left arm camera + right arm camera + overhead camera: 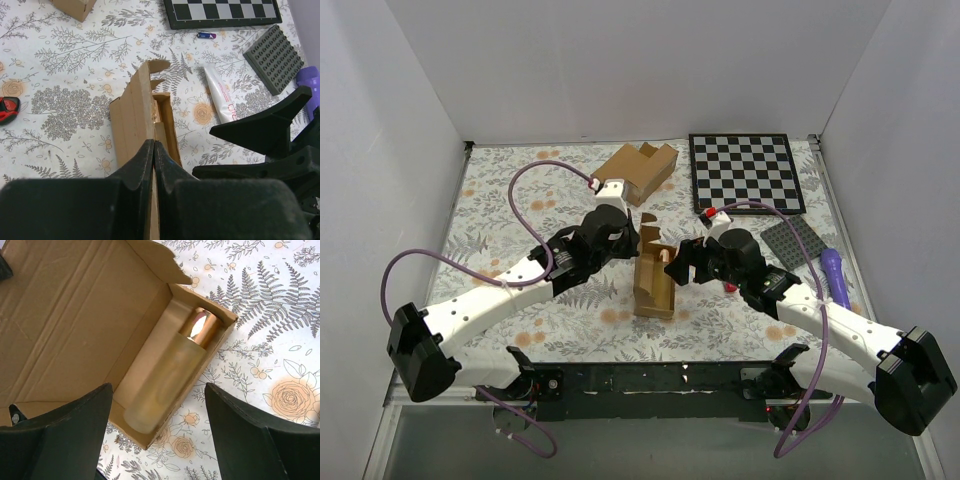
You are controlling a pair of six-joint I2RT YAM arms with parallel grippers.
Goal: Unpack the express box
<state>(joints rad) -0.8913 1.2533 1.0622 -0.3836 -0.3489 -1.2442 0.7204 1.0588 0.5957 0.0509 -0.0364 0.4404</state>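
At mid-table, the small flat brown cardboard express box lies open, lid upright, a frosted gold-capped bottle inside; the left gripper is clamped on that lid; the right gripper gapes above, empty.

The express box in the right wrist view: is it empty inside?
No, a frosted bottle with a gold cap lies inside the open express box.
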